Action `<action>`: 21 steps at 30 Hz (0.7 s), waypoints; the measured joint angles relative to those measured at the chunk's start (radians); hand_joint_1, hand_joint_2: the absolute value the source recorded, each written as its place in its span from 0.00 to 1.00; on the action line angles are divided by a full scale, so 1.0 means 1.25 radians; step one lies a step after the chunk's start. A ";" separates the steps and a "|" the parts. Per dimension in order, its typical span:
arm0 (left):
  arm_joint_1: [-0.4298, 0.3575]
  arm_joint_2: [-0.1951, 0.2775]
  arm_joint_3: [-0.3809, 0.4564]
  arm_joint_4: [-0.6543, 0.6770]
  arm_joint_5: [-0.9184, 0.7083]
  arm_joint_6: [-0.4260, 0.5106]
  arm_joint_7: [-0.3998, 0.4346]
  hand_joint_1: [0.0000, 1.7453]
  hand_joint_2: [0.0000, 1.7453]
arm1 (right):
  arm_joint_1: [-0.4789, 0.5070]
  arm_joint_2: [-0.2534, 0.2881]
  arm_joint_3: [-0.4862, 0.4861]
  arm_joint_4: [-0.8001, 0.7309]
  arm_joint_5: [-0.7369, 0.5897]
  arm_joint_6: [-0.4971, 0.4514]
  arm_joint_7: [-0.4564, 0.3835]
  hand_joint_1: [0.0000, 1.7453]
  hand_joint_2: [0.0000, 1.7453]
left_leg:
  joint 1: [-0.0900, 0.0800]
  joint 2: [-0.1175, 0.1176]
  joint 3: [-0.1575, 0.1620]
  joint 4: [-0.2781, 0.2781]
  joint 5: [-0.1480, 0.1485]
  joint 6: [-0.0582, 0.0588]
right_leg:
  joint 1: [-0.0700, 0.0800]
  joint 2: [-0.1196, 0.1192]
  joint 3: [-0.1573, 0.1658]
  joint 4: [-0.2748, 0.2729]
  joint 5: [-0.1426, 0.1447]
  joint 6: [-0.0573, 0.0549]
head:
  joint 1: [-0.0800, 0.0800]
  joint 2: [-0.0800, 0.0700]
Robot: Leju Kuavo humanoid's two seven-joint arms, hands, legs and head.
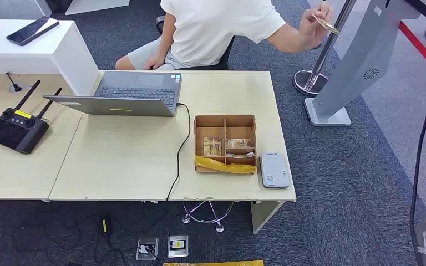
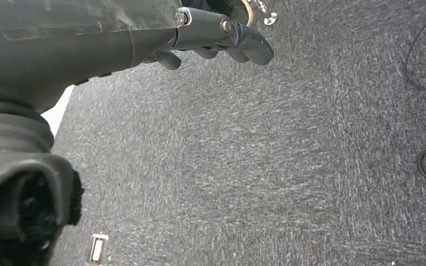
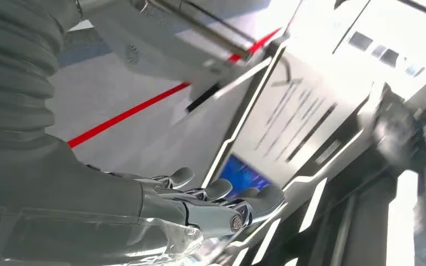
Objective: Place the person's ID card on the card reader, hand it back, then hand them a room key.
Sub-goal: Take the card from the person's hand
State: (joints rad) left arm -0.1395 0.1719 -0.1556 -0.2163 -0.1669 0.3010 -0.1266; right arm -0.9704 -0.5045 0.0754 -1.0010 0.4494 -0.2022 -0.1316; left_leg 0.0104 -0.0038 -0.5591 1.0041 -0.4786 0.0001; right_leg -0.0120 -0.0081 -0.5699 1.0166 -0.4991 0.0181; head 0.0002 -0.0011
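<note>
Even, bright overhead light, soft shadows beneath the pale wooden rectangular desk [image 1: 133,160]; right wrist view blown out with glare, smeared by blur.

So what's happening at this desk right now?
A seated person is holding a card up in one hand, out past the desk's far corner. The robot has not taken it: its left hand hangs over the carpet holding nothing, and its right hand is raised, also holding nothing. On the desk, the card reader sits bare beside a cardboard box with cards inside.
</note>
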 joint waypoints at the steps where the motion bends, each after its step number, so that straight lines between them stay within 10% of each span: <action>1: 0.000 0.000 0.000 0.000 0.001 0.000 0.000 0.00 0.00 | -0.006 0.006 0.012 0.007 0.005 0.002 -0.004 0.00 1.00 | 0.000 0.000 0.000 0.000 0.000 0.000 | 0.000 0.000 0.000 0.000 0.000 0.000 | 0.000 0.000; 21: 0.002 0.000 0.001 0.001 0.024 -0.003 0.000 0.00 0.00 | -0.111 0.185 0.327 0.281 0.130 0.024 -0.071 0.00 1.00 | 0.002 -0.007 -0.004 0.000 0.002 -0.002 | 0.002 -0.006 -0.003 0.000 0.000 0.000 | 0.001 0.000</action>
State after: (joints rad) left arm -0.1364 0.1723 -0.1546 -0.2148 -0.1367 0.2973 -0.1267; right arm -1.1088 -0.2736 0.4843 -0.6496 0.6114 -0.1726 -0.2200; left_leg 0.0124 -0.0121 -0.5640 1.0044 -0.4767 -0.0020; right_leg -0.0099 -0.0155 -0.5733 1.0166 -0.4994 0.0178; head 0.0009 -0.0011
